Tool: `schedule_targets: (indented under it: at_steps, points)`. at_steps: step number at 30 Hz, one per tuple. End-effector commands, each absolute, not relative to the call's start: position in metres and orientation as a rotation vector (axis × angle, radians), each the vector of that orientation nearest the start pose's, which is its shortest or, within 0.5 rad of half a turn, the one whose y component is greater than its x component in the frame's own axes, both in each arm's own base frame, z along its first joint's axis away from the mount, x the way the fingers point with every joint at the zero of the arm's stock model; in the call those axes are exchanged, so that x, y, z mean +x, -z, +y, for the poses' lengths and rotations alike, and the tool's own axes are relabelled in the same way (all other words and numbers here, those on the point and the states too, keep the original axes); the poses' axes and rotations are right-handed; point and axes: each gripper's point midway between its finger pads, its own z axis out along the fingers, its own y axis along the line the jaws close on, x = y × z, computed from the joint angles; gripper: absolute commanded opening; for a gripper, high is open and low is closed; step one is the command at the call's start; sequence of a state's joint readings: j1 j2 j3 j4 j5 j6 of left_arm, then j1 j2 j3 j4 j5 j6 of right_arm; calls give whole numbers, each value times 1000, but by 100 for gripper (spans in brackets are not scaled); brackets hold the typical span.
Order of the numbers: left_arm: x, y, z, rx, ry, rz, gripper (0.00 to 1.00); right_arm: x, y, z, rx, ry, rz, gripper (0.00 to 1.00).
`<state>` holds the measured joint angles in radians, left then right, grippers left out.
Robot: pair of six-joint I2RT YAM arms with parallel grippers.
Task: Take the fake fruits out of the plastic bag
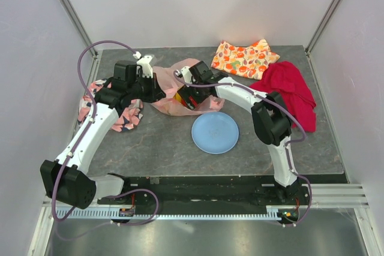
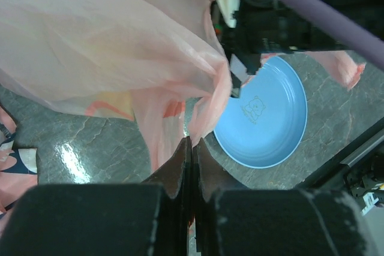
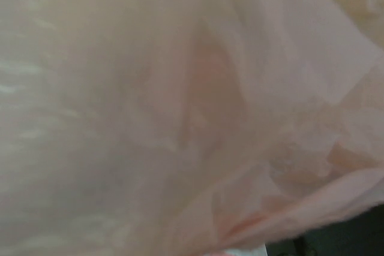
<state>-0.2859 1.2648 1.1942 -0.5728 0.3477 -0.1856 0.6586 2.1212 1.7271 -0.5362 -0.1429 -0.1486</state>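
The pink plastic bag [image 1: 187,68] lies crumpled at the back middle of the table. My left gripper [image 1: 157,89] is at its left side and, in the left wrist view, my left gripper [image 2: 191,143] is shut on a fold of the plastic bag [image 2: 102,34], holding the film up. My right gripper [image 1: 191,93] reaches into the bag's mouth from the right. Its fingers are hidden. The right wrist view shows only the plastic bag [image 3: 180,118] film close up. A bit of yellow and red of the fake fruits [image 1: 180,96] shows inside the bag.
A blue plate [image 1: 215,132] sits in front of the bag, also in the left wrist view [image 2: 270,118]. An orange fruit-print cloth [image 1: 244,58] and a red cloth [image 1: 291,91] lie at the back right. A pink-and-black cloth [image 1: 120,118] lies under my left arm.
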Motion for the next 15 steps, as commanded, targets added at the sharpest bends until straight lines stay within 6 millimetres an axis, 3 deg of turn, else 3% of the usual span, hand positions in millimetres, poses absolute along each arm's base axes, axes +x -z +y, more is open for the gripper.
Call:
schedule_targets:
  at_steps: [1, 9, 11, 14, 15]
  points:
    - [323, -251, -169, 296, 699, 2170, 2, 427, -94, 350, -900, -384, 2277, 85]
    - [324, -247, -172, 299, 726, 2177, 2, 434, -78, 362, -862, -405, 2274, 82]
    - [324, -247, -172, 299, 726, 2180, 1, 435, -79, 365, -874, -409, 2256, 67]
    - [328, -250, -171, 300, 716, 2171, 2, 436, -98, 362, -895, -392, 2207, 49]
    - [329, -251, -171, 301, 709, 2167, 2, 437, -121, 359, -903, -387, 2160, 47]
